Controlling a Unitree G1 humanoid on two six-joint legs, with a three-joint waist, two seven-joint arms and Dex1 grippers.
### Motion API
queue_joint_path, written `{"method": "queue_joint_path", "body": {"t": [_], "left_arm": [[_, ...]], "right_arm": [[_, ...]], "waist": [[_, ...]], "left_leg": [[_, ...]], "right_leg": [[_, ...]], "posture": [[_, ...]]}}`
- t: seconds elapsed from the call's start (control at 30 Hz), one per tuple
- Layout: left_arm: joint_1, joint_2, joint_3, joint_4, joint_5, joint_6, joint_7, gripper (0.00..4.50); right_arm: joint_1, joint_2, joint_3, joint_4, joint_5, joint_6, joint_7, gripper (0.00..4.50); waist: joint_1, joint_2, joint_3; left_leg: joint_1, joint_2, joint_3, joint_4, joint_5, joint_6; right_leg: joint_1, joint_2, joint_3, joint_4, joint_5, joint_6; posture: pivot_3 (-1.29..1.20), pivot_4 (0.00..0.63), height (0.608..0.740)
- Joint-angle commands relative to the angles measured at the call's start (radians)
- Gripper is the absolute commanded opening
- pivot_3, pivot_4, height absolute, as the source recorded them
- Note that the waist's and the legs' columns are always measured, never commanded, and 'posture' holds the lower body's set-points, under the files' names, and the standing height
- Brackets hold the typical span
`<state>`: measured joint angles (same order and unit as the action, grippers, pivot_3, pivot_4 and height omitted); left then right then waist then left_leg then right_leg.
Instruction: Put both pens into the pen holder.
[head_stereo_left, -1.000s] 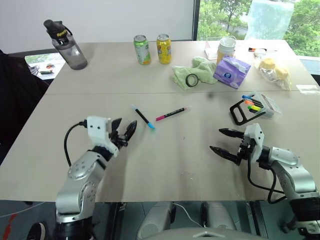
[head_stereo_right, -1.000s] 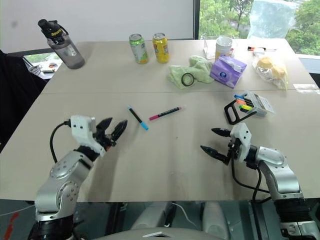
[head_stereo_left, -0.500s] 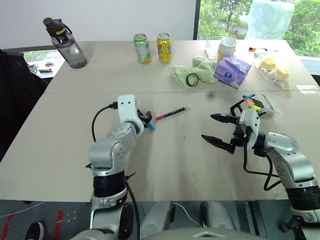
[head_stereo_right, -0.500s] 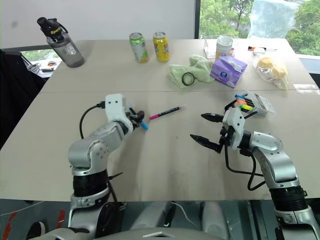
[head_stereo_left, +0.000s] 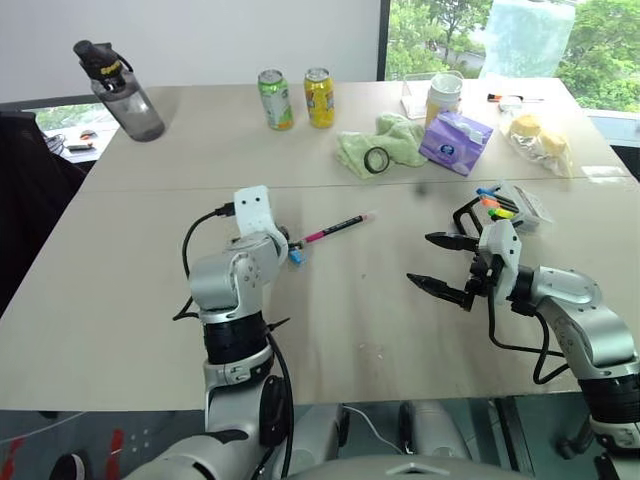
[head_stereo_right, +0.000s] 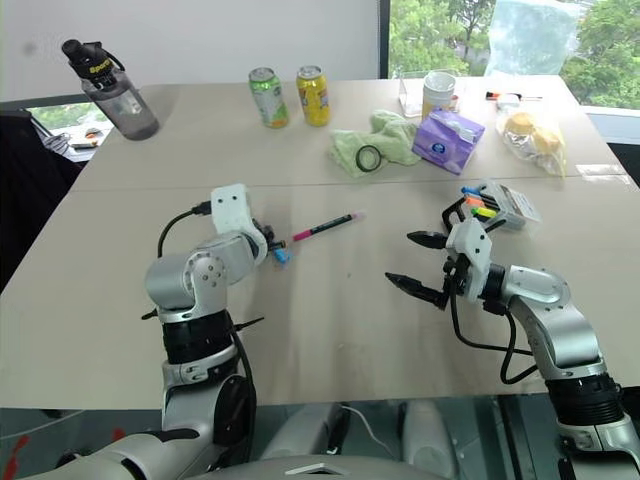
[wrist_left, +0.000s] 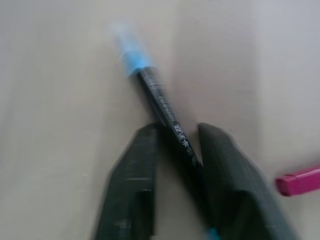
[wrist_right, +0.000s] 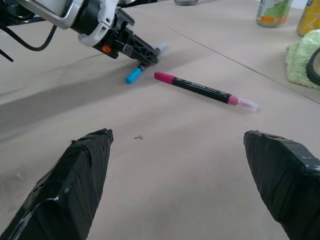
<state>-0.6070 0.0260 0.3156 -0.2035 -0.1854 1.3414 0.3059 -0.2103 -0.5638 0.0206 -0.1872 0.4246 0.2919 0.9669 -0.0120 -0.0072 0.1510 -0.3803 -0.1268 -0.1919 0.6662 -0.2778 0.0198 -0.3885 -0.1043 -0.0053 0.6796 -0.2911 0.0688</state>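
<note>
On the beige table (head_stereo_left: 340, 330) lies the pen with light blue ends (wrist_left: 159, 99), and my left gripper (wrist_left: 175, 131) is closing on its black barrel; one blue end (head_stereo_left: 296, 254) pokes out past my left gripper (head_stereo_left: 285, 241). Just to its right lies the pink-ended pen (head_stereo_left: 340, 227), untouched. It also shows in the right wrist view as the pink-ended pen (wrist_right: 200, 89). My right gripper (head_stereo_left: 422, 260) hovers wide open right of the pens, holding nothing. The pen holder (head_stereo_left: 500, 208), black-rimmed with coloured marker tips, lies behind my right hand.
Along the far side stand a dark water bottle (head_stereo_left: 118, 92), two cans (head_stereo_left: 296, 97), a green cloth with a tape ring (head_stereo_left: 380, 148), a purple tissue pack (head_stereo_left: 460, 142), a white-lidded cup (head_stereo_left: 442, 97) and a plastic bag (head_stereo_left: 535, 135).
My left arm swung forward and right to the blue-ended pen, tilted down and began closing on its barrel. My right gripper rose a little and stayed open.
</note>
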Motion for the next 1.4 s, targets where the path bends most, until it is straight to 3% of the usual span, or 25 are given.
{"method": "queue_joint_path", "body": {"t": [0.03, 0.17, 0.3, 0.4, 0.57, 0.73, 0.93, 1.03, 1.2, 1.4], "left_arm": [[0.030, -0.018, 0.063, 0.046, 0.063, 0.077, 0.048, 0.05], [0.044, -0.011, 0.045, 0.039, 0.091, 0.045, 0.042, 0.05], [0.101, 0.019, -0.020, -0.025, 0.063, -0.164, -0.050, 0.05], [0.202, 0.047, -0.068, -0.110, -0.009, -0.460, -0.250, 0.05], [0.329, 0.094, -0.093, -0.182, -0.109, -0.664, -0.473, 0.05], [0.467, 0.305, -0.217, -0.253, -0.168, -0.857, -0.858, 0.05], [0.424, 0.365, -0.245, -0.209, -0.206, -0.925, -0.963, 0.05], [0.386, 0.362, -0.282, -0.177, -0.205, -0.952, -0.993, 0.05], [0.355, 0.327, -0.304, -0.166, -0.238, -0.954, -0.992, 0.05], [0.369, 0.315, -0.330, -0.184, -0.255, -0.959, -1.007, 0.05]], "right_arm": [[-0.004, -0.002, -0.021, -0.033, 0.016, -0.008, -0.005, 4.50], [-0.007, 0.000, -0.020, -0.028, 0.016, -0.010, -0.006, 4.50], [-0.018, 0.009, -0.021, -0.029, 0.028, 0.002, -0.014, 4.50], [-0.040, 0.033, -0.031, -0.038, 0.065, 0.044, -0.039, 4.50], [-0.064, 0.056, -0.020, -0.056, 0.094, 0.114, -0.079, 4.50], [-0.121, 0.130, -0.033, -0.093, 0.140, 0.291, -0.251, 4.50], [-0.258, 0.185, -0.121, -0.111, 0.354, 0.645, -0.421, 4.50], [-0.317, 0.288, -0.159, -0.135, 0.514, 0.780, -0.530, 4.50], [-0.346, 0.389, -0.169, -0.141, 0.607, 0.847, -0.641, 4.50], [-0.348, 0.435, -0.128, -0.132, 0.587, 0.836, -0.701, 4.50]], "waist": [[-0.001, 0.000, 0.000], [-0.005, 0.000, -0.001], [-0.006, 0.001, -0.001], [-0.005, 0.001, -0.001], [0.016, 0.000, -0.001], [0.019, 0.001, 0.000], [0.025, 0.002, 0.000], [0.019, 0.002, 0.000], [0.005, 0.001, 0.000], [-0.006, 0.002, 0.000]], "left_leg": [[0.000, 0.000, 0.000, 0.000, 0.000, 0.000], [0.001, 0.000, 0.001, 0.000, 0.000, 0.000], [0.002, 0.002, 0.003, -0.001, 0.000, 0.000], [0.002, 0.003, 0.005, -0.001, 0.000, 0.000], [-0.002, 0.004, 0.004, 0.000, 0.000, 0.000], [-0.003, 0.004, 0.005, -0.003, 0.000, 0.000], [-0.003, 0.004, 0.005, -0.003, 0.000, 0.000], [-0.003, 0.004, 0.005, -0.004, 0.000, 0.000], [-0.003, 0.004, 0.005, -0.006, 0.000, 0.001], [-0.002, 0.004, 0.005, -0.006, 0.000, 0.001]], "right_leg": [[0.000, 0.000, 0.000, 0.000, 0.000, 0.000], [0.000, 0.000, 0.002, 0.000, 0.000, 0.000], [0.000, 0.001, 0.003, 0.000, 0.000, 0.000], [-0.001, 0.003, 0.004, 0.001, 0.001, -0.001], [-0.004, 0.003, 0.004, -0.001, 0.002, -0.002], [-0.008, 0.003, 0.006, -0.001, 0.002, -0.002], [-0.007, 0.003, 0.006, -0.001, 0.002, -0.002], [-0.008, 0.003, 0.006, -0.001, 0.002, -0.002], [-0.008, 0.002, 0.006, -0.002, 0.002, -0.002], [-0.008, 0.002, 0.007, -0.001, 0.002, -0.002]], "posture": [[0.00, 0.150, 0.740], [0.00, 0.150, 0.740], [0.00, 0.150, 0.740], [0.00, 0.150, 0.740], [0.00, 0.150, 0.740], [0.00, 0.150, 0.740], [0.00, 0.150, 0.740], [0.00, 0.150, 0.740], [0.00, 0.150, 0.740], [0.00, 0.150, 0.740]]}}
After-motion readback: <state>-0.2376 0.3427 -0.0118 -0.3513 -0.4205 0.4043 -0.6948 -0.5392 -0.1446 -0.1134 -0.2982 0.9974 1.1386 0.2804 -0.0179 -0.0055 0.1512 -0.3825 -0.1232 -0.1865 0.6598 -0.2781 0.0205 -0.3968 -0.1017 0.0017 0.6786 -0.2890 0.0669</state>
